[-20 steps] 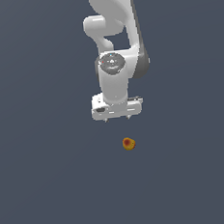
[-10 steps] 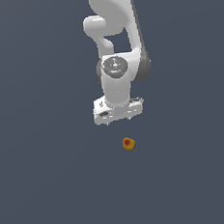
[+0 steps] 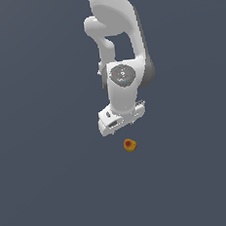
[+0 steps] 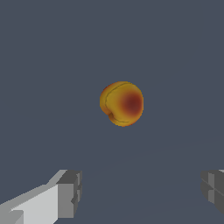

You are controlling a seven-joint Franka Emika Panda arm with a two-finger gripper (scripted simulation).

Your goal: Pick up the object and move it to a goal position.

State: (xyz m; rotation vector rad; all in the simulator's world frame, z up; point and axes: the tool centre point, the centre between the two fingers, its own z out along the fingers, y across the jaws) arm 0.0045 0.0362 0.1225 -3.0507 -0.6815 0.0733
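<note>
The object (image 3: 130,144) is a tiny roundish yellow-orange lump with a red patch, lying on the dark grey floor. In the wrist view the object (image 4: 122,103) fills the middle, with nothing touching it. My white gripper (image 3: 118,120) hangs just above and slightly toward the exterior view's left of it. In the wrist view the gripper (image 4: 142,192) is open, its two grey fingertips (image 4: 70,192) set wide apart, nothing between them. The fingers themselves only just show in the exterior view.
The white arm (image 3: 114,31) rises from the gripper to the top of the exterior view. Plain dark grey ground (image 3: 49,189) lies all around.
The gripper has moved a little lower toward the object and turned slightly. The object has stayed where it was.
</note>
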